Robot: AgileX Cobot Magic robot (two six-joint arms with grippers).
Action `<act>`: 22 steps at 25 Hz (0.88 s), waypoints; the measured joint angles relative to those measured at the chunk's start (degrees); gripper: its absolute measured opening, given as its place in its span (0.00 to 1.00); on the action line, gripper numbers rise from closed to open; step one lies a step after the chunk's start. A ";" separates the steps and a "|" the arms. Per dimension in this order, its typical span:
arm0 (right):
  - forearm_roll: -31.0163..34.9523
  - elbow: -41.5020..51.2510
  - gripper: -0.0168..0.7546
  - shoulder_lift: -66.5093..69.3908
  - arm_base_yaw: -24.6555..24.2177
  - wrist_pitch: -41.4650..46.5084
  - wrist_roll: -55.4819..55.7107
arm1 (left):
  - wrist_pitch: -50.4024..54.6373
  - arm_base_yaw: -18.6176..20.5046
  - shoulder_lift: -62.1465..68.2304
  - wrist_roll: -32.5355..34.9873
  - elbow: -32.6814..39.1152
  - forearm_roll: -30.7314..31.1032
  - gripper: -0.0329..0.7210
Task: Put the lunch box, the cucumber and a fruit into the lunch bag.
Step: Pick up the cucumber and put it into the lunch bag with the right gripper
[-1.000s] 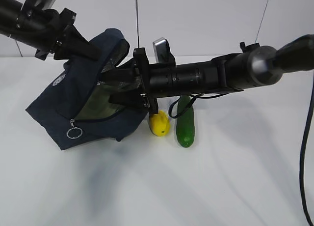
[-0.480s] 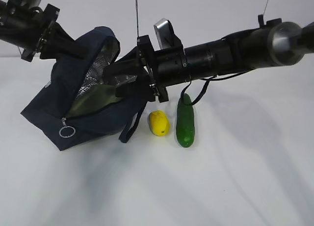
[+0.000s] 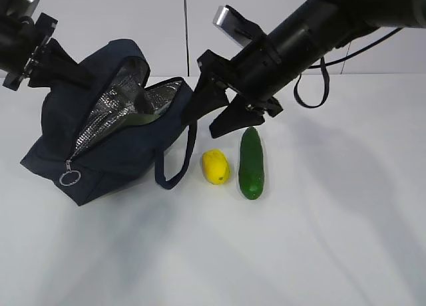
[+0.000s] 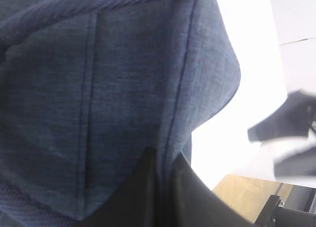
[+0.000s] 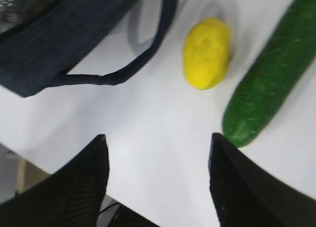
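We see a dark navy fabric lunch bag (image 3: 113,130) with silver quilted lining, tilted open at the white counter's (image 3: 319,246) left edge. Our left gripper (image 4: 165,170) has its fingers clamped on the bag's fabric. Our right gripper (image 5: 155,175), fingers apart and empty, hovers above a small yellow oval fruit (image 3: 215,167) beside a dark green cucumber (image 3: 251,163). We should centre over the fruit before closing. The lunch box is partly visible inside the bag.

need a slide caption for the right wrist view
Open right pincer hovering above the table, with the yellow fruit, cucumber and lunch bag handle ahead.
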 joint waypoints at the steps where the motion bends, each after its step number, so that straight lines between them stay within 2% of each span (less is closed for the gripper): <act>1: -3.48 -1.38 0.64 -0.28 0.00 0.12 2.45 | 0.14 0.00 0.00 -0.14 0.00 0.02 0.04; 7: -26.12 -7.83 0.64 -0.44 1.15 1.25 18.57 | 0.14 0.00 0.00 -0.37 0.00 2.45 0.04; 10: -32.70 -8.61 0.64 -0.30 2.09 1.57 24.16 | 0.03 0.00 0.00 -0.37 0.00 3.12 0.04; 16: -35.25 -9.26 0.64 4.23 2.36 -0.49 31.55 | 0.03 0.00 0.00 -0.45 0.00 3.48 0.04; 22: -35.37 -9.38 0.64 6.74 2.36 -6.40 32.79 | 0.03 0.00 0.00 -0.45 0.00 4.58 0.04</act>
